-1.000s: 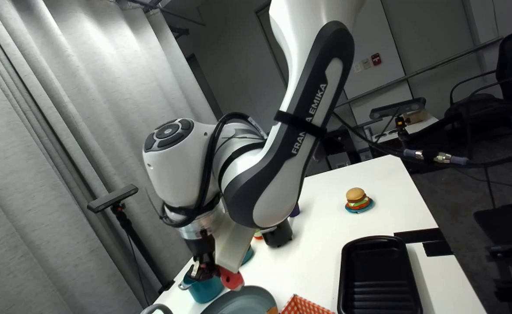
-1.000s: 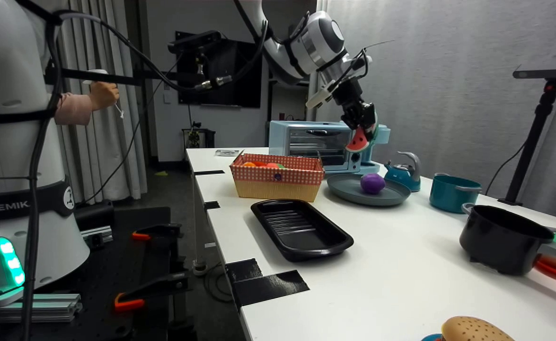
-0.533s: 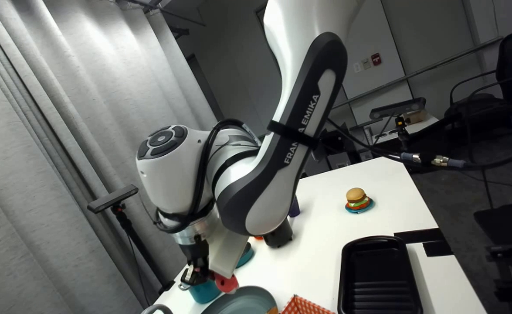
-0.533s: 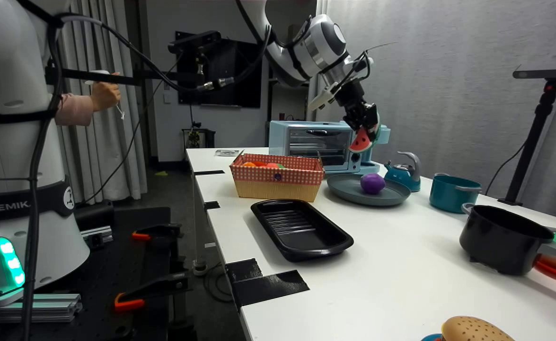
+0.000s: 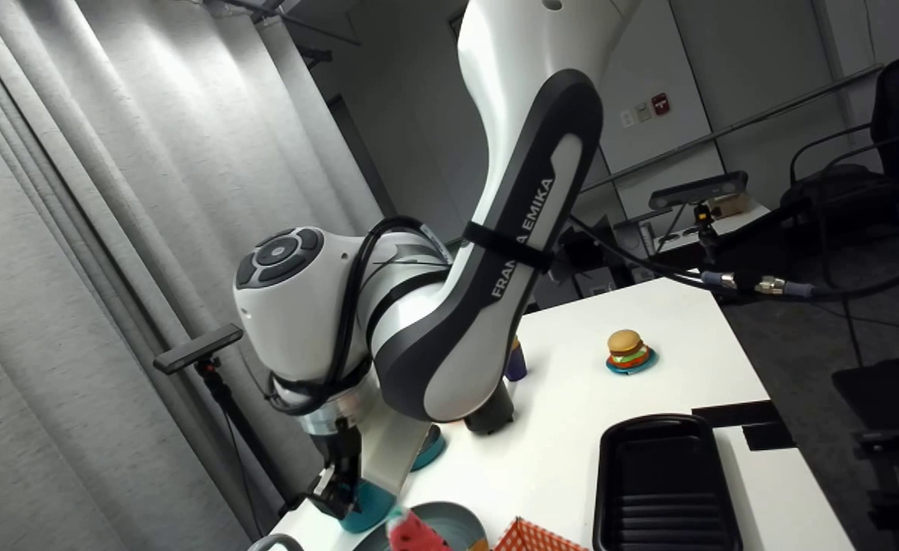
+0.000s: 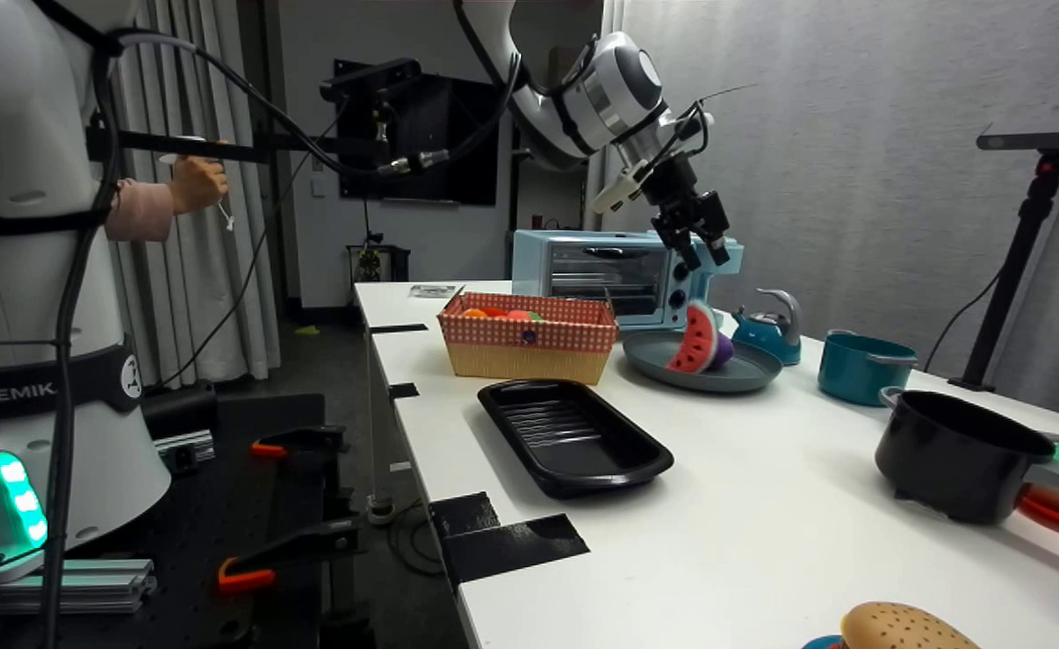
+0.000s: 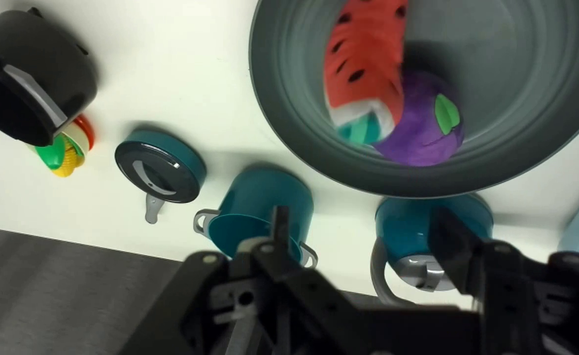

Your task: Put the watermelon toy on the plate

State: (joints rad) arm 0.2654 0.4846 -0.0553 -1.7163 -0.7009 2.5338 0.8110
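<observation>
Jaws: Spread well apart with nothing between them; they hang above the watermelon toy (image 6: 696, 341), clear of it.
Watermelon toy: Within the outline of the plate (image 7: 486, 64) in both exterior views, tilted on edge, close beside the purple toy (image 7: 420, 130); contact between the two likely, not confirmed. Blurred in the wrist view, so whether it is at rest cannot be told.
Step in hand, judged: Release looks made; settling and withdrawal remain.
Method, advised: Allow the watermelon toy to come to rest, then lift the jaws straight up, spread as they are, before any sideways travel, so that neither jaw brushes the toy or the kettle (image 6: 768, 335).
Risk, judged: The watermelon toy could topple off the purple toy toward the rim; it looks soft and should take a light regrip.
Plate contents: Watermelon toy and purple toy.
Basket (image 6: 529, 361): Orange, red and green pieces (image 6: 518, 315); kinds too small to tell.
Black tray (image 6: 574, 451): Ridged floor in view.
Black pot (image 6: 953, 464): Interior dark; contents not determinable.
Teal pot (image 7: 269, 192): Two handles; partly hidden by the jaws, contents not determinable.
Small teal dish (image 5: 646, 360): Burger toy (image 5: 627, 348) on it.
</observation>
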